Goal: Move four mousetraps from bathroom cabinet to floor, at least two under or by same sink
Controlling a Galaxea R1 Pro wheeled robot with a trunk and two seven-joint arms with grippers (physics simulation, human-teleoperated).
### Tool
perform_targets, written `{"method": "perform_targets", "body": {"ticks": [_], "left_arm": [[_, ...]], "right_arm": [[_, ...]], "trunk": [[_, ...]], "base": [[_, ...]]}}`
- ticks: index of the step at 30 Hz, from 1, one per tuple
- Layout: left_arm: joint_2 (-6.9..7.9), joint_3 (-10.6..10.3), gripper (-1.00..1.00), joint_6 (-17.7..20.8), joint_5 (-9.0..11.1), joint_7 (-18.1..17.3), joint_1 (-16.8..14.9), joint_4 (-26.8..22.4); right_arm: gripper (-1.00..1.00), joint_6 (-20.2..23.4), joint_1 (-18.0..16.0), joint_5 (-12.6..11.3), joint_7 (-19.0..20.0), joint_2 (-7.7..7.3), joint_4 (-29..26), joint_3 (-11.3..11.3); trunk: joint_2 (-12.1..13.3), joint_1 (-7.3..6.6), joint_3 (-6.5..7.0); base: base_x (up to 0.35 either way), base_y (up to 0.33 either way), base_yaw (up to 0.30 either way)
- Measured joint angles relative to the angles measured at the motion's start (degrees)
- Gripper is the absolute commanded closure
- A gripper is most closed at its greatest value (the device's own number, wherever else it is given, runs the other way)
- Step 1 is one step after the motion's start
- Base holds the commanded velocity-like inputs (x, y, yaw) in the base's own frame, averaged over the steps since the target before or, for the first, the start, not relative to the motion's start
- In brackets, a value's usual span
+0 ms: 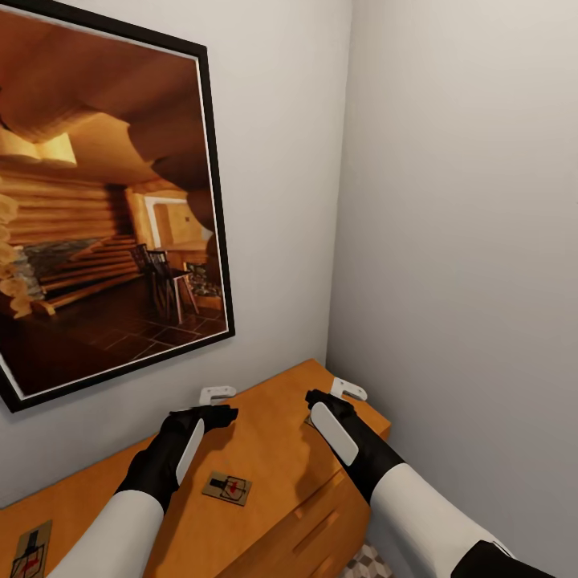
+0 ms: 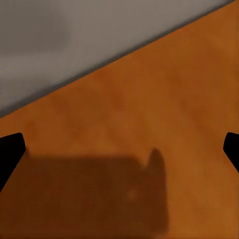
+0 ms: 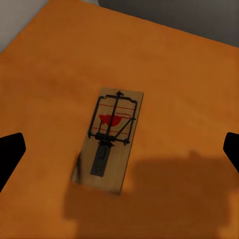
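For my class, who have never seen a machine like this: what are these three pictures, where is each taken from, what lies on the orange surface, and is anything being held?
This is a simulated two-armed robot. The large picture looks down from its head: the left gripper and right gripper hover over the wooden cabinet, beneath a framed picture. The other two pictures come from cameras at each wrist. On the cabinet top lie flat mousetraps: one between the arms, one at the lower left edge. The right wrist camera looks down on a mousetrap. Both grippers are open and nothing is held.
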Motion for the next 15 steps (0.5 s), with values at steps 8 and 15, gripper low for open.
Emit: {"method": "perform_targets", "body": {"ticks": [8,15], "left_arm": [[-0.01,0.0,-1.00,0.0,0.0,0.0,0.0,0.0],[-0.02,0.0,-1.00,0.0,0.0,0.0,0.0,0.0]], "right_arm": [[-1.00,0.0,0.0,0.0,0.0,0.03,0.0,0.0],[-1.00,0.0,0.0,0.0,0.0,0.03,0.0,0.0]], "trunk": [[0.0,0.00,0.00],[0.0,0.00,0.00]], "base": [[0.000,0.000,0.000],[0.001,0.000,0.000]]}}
